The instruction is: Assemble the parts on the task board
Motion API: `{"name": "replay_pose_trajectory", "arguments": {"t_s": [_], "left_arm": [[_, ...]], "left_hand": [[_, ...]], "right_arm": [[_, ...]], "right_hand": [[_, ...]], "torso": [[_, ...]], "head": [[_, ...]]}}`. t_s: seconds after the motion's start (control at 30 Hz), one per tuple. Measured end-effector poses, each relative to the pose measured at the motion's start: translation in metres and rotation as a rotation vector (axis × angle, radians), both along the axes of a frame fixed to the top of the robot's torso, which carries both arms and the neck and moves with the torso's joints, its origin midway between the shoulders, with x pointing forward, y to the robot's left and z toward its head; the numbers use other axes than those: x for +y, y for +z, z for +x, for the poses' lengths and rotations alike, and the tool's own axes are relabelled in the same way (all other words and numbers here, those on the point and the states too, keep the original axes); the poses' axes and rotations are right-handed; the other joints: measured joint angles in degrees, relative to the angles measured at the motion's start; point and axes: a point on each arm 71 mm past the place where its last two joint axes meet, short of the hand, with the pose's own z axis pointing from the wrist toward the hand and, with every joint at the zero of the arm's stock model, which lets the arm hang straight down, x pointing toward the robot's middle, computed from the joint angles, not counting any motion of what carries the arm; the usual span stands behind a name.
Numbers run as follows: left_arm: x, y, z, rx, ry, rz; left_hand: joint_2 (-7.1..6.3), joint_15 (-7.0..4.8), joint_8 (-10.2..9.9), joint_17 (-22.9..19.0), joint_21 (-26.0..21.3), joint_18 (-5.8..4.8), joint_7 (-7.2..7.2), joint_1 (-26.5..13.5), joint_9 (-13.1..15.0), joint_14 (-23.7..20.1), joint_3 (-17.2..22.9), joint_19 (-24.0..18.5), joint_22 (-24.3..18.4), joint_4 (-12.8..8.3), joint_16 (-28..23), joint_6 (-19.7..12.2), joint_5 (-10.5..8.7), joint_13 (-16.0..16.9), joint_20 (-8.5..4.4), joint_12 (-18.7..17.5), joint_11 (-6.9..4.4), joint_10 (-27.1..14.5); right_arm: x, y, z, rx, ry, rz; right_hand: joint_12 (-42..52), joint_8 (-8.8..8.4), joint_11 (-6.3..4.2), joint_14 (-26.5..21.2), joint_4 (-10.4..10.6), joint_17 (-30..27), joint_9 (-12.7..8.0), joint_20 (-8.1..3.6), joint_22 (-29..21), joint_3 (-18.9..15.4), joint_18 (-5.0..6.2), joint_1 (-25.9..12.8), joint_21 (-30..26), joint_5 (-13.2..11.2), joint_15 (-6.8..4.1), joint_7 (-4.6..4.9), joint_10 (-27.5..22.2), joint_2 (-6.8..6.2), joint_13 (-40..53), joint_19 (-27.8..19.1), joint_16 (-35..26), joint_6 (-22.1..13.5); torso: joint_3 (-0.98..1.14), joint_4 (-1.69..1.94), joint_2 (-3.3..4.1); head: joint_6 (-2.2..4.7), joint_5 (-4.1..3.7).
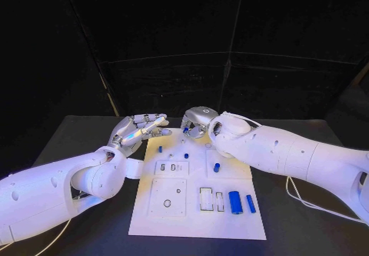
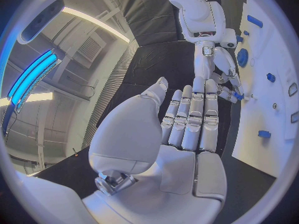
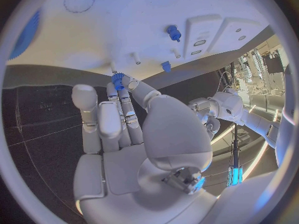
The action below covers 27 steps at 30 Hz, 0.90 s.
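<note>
- While the right hand (image 1: 197, 124) works at the far edge of the task board (image 1: 146, 224), around 12 o'clock of the plate, its fingertips (image 3: 118, 84) close on a small blue part (image 3: 118, 79), which looks ridged like a tiny gear; the pinch seems meant to bring the piece over one of the short white pegs (image 3: 135, 57) nearby.
- The left hand (image 1: 141, 128) sits just off the board's far-left corner, near 11 o'clock, fingers straight, side by side and holding nothing; judging by its position, it waits clear of the work rather than helping.
- Two small blue studs (image 1: 186, 156) stand upright in the board's far part, so they appear already seated.
- A short blue cylinder (image 1: 217, 167) lies near the middle, at about 2 o'clock of the plate's centre.
- Two longer blue cylinders (image 1: 235, 202) lie side by side at about 4 o'clock, just beside a row of rectangular slots (image 1: 206, 198), probably laid out for later steps.
- An inset panel (image 1: 168, 197) with an oval hole sits around 7 o'clock.
- Board and arms look like smooth, hard, matte white plastic; the hands are silvery metal with pale pads; the table (image 1: 69, 133) is dull black.
</note>
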Motion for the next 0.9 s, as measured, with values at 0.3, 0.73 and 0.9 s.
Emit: {"name": "replay_pose_trajectory", "arguments": {"t_s": [0.3,0.73,0.9], "left_arm": [[-0.0013,0.0,0.0005,0.0,-0.002,0.0],[-0.0001,0.0001,0.0012,-0.001,0.002,0.001],[-0.0001,0.0001,0.0013,-0.001,0.002,0.001]], "left_hand": [[0.0,0.0,0.0,0.0,0.0,0.0,0.0,0.0,0.0,0.0,0.0,0.0,0.0,0.0,0.0,0.0,0.0,0.0,0.0,-0.2,0.0,0.0],[0.0,0.0,-0.2,0.0,0.0,0.0,0.0,0.0,0.0,0.0,0.0,0.0,-0.1,0.0,-0.2,0.0,0.0,0.0,0.0,-0.2,0.0,0.0],[0.0,0.0,-0.2,0.0,0.0,0.0,0.0,0.0,0.0,0.0,0.0,0.0,-0.1,0.0,-0.2,0.0,0.0,0.0,0.0,-0.2,0.0,0.0]], "right_arm": [[0.0028,-0.0037,0.0026,0.017,-0.007,-0.021],[0.0024,-0.0067,0.005,0.022,-0.032,-0.043],[0.0036,-0.0073,0.0056,0.024,-0.036,-0.048]], "right_hand": [[0.0,0.0,0.0,0.0,0.0,0.0,0.0,0.0,0.0,0.0,0.01,-0.2,0.2,0.0,0.0,0.0,0.0,-0.15,0.0,0.0,0.0,0.0],[-0.2,0.0,0.0,0.0,0.2,0.0,0.0,0.0,0.0,0.2,0.01,-0.4,0.2,0.0,0.0,0.0,0.0,-0.38,0.0,0.0,0.0,0.0],[-0.2,0.0,0.0,0.0,0.2,0.0,0.0,0.0,0.1,0.1,0.0,-0.4,0.2,0.0,0.0,0.0,0.0,-0.38,0.0,0.0,0.0,0.0]], "torso": [[-0.01,0.0,0.03],[-0.02,-0.04,0.07],[-0.02,-0.04,0.09]], "head": [[-0.23,0.04],[-0.36,0.08],[-0.37,0.09]]}}
